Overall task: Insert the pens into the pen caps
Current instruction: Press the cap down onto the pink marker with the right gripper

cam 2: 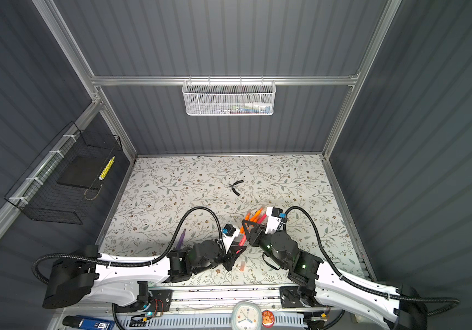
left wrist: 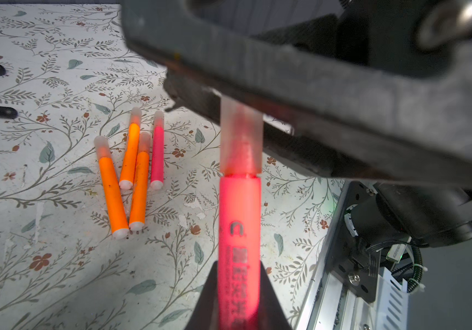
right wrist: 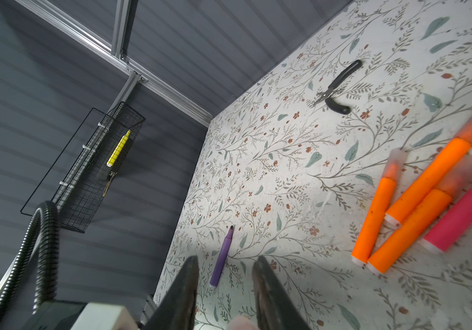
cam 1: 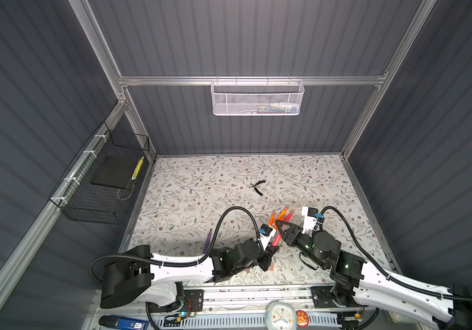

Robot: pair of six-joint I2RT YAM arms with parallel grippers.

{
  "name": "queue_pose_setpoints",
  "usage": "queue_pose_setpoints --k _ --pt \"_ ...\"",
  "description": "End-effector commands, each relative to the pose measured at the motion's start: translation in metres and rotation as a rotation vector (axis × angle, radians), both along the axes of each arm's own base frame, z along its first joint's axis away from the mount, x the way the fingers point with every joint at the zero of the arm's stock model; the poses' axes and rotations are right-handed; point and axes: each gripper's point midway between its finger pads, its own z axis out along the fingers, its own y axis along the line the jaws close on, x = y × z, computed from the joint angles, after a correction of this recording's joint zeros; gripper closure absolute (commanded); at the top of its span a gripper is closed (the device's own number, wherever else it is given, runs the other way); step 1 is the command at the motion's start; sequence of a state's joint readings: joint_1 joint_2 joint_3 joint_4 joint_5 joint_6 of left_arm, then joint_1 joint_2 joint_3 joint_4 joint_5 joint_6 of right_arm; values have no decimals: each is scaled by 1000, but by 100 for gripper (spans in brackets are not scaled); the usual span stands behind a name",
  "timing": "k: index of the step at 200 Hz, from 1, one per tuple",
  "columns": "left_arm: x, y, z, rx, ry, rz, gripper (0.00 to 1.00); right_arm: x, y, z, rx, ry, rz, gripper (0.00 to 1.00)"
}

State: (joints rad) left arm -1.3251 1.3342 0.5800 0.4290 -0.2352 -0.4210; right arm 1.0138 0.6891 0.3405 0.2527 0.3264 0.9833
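Note:
My left gripper (cam 1: 270, 252) (left wrist: 239, 264) is shut on a pink-red pen (left wrist: 239, 228) (cam 2: 242, 242), held above the mat near the front. A translucent pen cap (left wrist: 240, 137) sits over its tip. The cap's far end runs between the fingers (left wrist: 286, 74) of my right gripper (cam 1: 278, 224) (right wrist: 226, 258), whose jaws stand apart around it. Three orange pens (left wrist: 112, 194) (right wrist: 429, 177) and a pink one (left wrist: 157, 154), all capped, lie together on the mat behind the grippers. A purple pen (cam 1: 207, 241) (right wrist: 222, 258) lies uncapped to the left.
Black-handled pliers (cam 1: 258, 187) (right wrist: 336, 87) lie on the floral mat (cam 1: 189, 194) further back. A white mesh basket (cam 1: 257, 98) hangs on the back wall. A black wire basket (cam 1: 100, 177) hangs on the left wall. A small clock (cam 1: 282, 315) stands at the front rail.

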Motion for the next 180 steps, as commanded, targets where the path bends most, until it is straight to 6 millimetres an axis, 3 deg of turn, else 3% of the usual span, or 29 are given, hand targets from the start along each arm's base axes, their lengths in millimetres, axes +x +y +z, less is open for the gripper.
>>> queue_pose_setpoints --k 1,30,63,84,101,122,148,180 --pt "0 0 3 -1 -23 -14 100 0 4 4 -5 0 10 77" --pt "9 4 10 1 -50 36 100 0 10 -6 -50 42 30 100" --pt "35 13 32 18 -151 182 100 -6 22 -28 -87 92 62 100" --pt "66 26 51 100 -260 372 100 -15 34 -33 -122 85 69 100" --pt "77 27 68 112 -322 427 100 -20 44 -36 -142 82 78 100" --pt "86 26 84 28 -290 393 100 -23 52 -39 -110 80 108 100" --pt "116 44 88 -147 -101 294 100 -30 60 -32 -65 14 170 100" --pt "108 46 102 -213 -77 164 100 -42 68 -21 -16 -80 263 100"
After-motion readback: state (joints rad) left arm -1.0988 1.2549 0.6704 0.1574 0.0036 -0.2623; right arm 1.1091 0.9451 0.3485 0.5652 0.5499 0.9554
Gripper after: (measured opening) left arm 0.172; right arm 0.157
